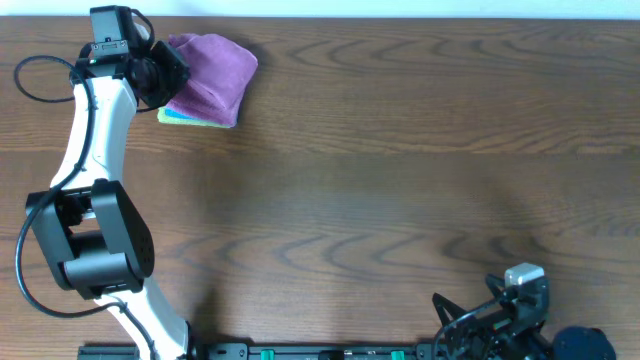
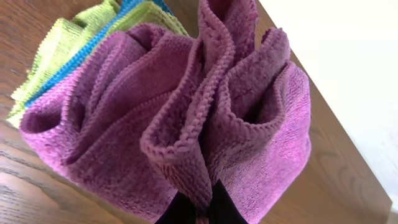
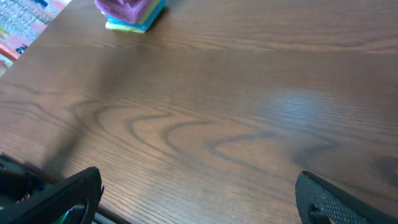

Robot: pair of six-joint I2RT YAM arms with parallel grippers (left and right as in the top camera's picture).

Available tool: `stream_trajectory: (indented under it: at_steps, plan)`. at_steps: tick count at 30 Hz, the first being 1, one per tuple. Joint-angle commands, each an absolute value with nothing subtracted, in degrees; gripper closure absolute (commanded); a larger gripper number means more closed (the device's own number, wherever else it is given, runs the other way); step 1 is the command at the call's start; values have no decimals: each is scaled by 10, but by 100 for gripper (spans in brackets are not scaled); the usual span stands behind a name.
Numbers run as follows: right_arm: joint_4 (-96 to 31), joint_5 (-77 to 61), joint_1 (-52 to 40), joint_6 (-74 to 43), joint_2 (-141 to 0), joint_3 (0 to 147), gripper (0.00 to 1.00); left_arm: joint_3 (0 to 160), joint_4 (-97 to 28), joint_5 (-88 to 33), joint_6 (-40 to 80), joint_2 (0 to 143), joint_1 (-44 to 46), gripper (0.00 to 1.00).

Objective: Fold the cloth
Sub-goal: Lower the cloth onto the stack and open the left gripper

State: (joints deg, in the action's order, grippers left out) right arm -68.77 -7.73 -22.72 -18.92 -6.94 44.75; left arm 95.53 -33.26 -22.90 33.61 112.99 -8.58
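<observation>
A purple cloth (image 1: 213,68) lies bunched on top of a small stack of folded cloths, a blue one (image 1: 190,120) and a yellow-green one (image 1: 168,117), at the table's far left. My left gripper (image 1: 165,72) is at the purple cloth's left edge and is shut on a fold of it; the left wrist view shows the purple cloth (image 2: 186,112) pinched between my fingers (image 2: 200,208). My right gripper (image 1: 470,318) is open and empty near the front edge at the right. The right wrist view shows the stack (image 3: 130,14) far away.
The wooden table (image 1: 400,150) reaches a white wall at the back. A black rail (image 1: 300,352) runs along the front edge. A dark blue object (image 1: 580,345) sits at the front right corner.
</observation>
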Motion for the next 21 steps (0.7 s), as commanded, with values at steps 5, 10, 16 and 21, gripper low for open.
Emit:
stream_trajectory:
  at_steps: [5, 10, 16, 21]
  plan:
    - [-688, -77, -225, -197, -67, 445, 1, 952, -349, -193, 316, 1131, -91, 94]
    - [-688, -77, -225, -197, -67, 445, 1, 952, -357, -188, 311, 1131, -91, 94]
    - [-688, -77, -225, -197, -67, 445, 1, 952, -362, -186, 295, 1131, -91, 94]
    - [-688, -77, -225, -197, -67, 445, 1, 952, -363, -174, 286, 1131, -91, 88]
